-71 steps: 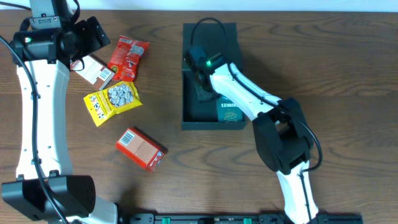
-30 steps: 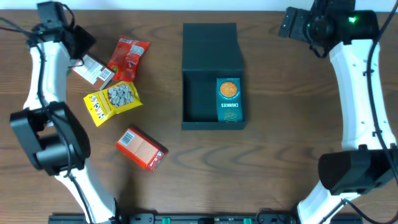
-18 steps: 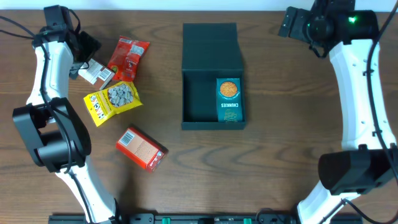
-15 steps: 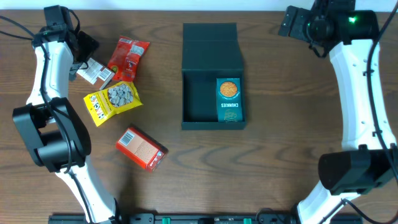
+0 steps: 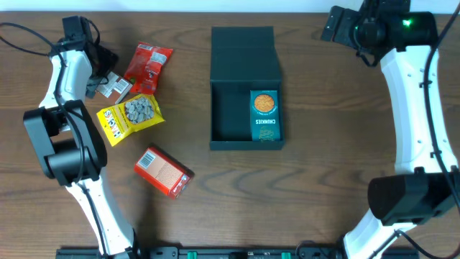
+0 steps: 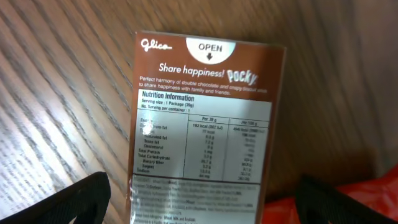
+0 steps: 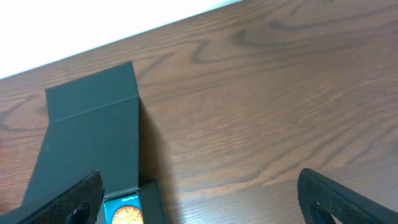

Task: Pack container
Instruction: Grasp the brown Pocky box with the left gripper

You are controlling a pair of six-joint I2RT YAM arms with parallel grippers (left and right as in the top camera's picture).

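Left gripper (image 6: 208,202) had swung over the brown flat Pocky packet (image 6: 208,118), with one snack already boxed

Its claw stood wide, a finger at each side of the packet, gripping nothing yet. The right gripper (image 5: 333,27), which moments earlier reached into the dark teal-black square cardboard container (image 5: 228,108), had pulled back to the far right corner, claw wide and empty. The container sat mid-table, flap lid thrown open, the teal snack packet with an orange circle (image 5: 264,115) lying flat against its right wall. Packing had probably passed to the left arm; the red foil pouch (image 5: 149,66), yellow pouch (image 5: 130,115) and orange-red carton (image 5: 164,172) waited outside, left of the container
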